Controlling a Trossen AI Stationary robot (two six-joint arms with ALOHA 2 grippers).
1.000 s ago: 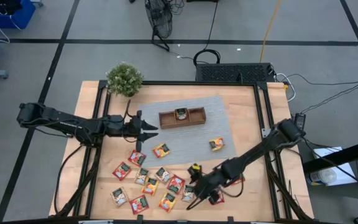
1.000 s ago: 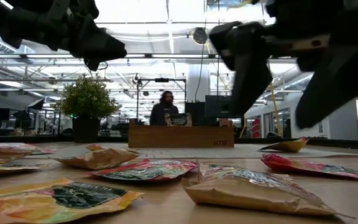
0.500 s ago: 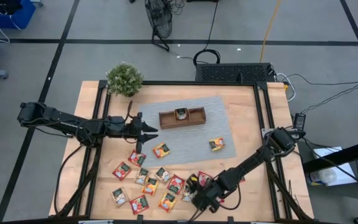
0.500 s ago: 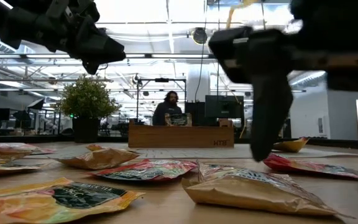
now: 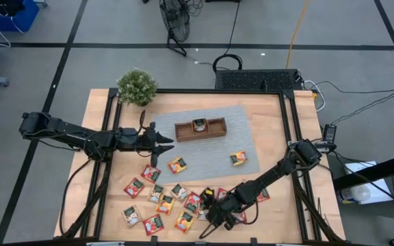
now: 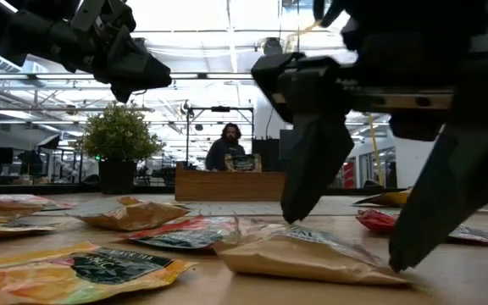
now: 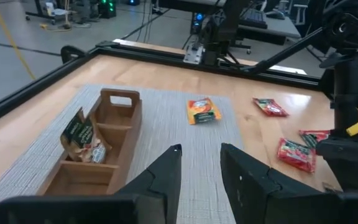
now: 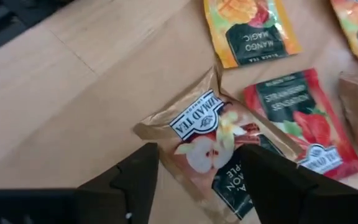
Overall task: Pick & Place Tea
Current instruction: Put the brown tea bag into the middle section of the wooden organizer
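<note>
**Right gripper over gold packet, lower centre of table**

Pale wooden table [image 5: 269, 109] with a black frame stood on a grey floor; a grey ribbed mat [image 5: 211, 147] covered its middle. On the mat sat a brown wooden tray [image 5: 200, 128] of three compartments, with one dark-printed packet standing in the centre one. A bushy green plant [image 5: 137, 86] occupied the upper-left corner of the table.

Most of the tea packets [image 5: 159, 201], flat crinkled foil squares in red, orange-yellow and gold, lay scattered across the lower-left part of the table. One orange packet [image 5: 238, 158] lay alone at the mat's lower-right corner.

Right gripper [image 5: 215, 213] was low over the lower-centre of the table. Its fingers stood wide apart, straddling a gold apple-print packet [image 8: 210, 140] that lay flat on the wood, with nothing clamped. A red strawberry packet [image 8: 303, 118] lay just beside it.

Left gripper [image 5: 168, 139] hung at centre-left, above the mat's left edge and pointing toward the tray. Its fingers stood partly apart and held nothing.

A person [image 6: 225, 146] sat in the room behind the table.
</note>
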